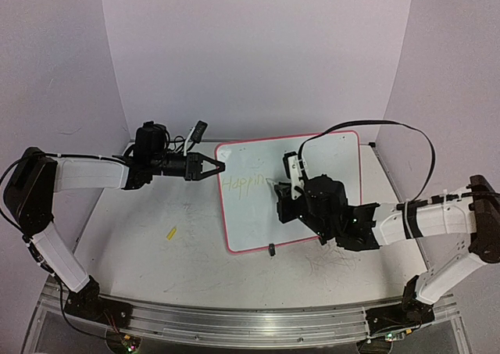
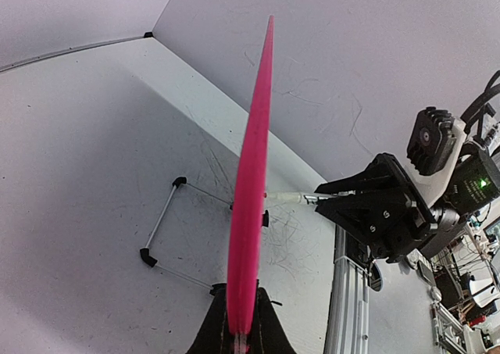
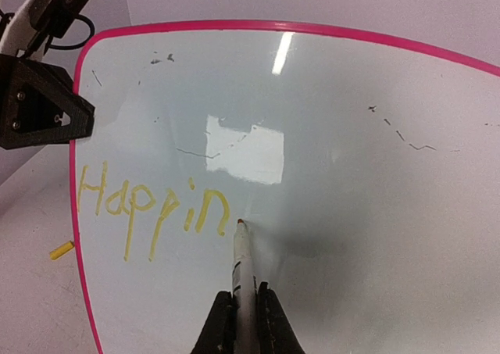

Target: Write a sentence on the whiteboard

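Note:
The whiteboard point(image 1: 328, 155), white with a red-pink rim, stands tilted on the table. My left gripper point(image 1: 221, 167) is shut on its left edge; in the left wrist view the rim point(image 2: 251, 182) runs edge-on up from between my jaws point(image 2: 241, 334). My right gripper point(image 3: 244, 307) is shut on a white marker point(image 3: 241, 264) whose tip touches the board just right of the writing. The sentence point(image 3: 152, 205) reads "Happin" in yellow; it shows faintly in the top view point(image 1: 244, 181). The right gripper point(image 1: 291, 184) sits over the board's middle.
A small yellow marker cap point(image 1: 170, 232) lies on the scuffed table left of the board and shows in the right wrist view point(image 3: 61, 250). A wire stand with black feet point(image 2: 160, 229) shows behind the board. A black clip foot point(image 1: 271, 249) sits at the board's near edge.

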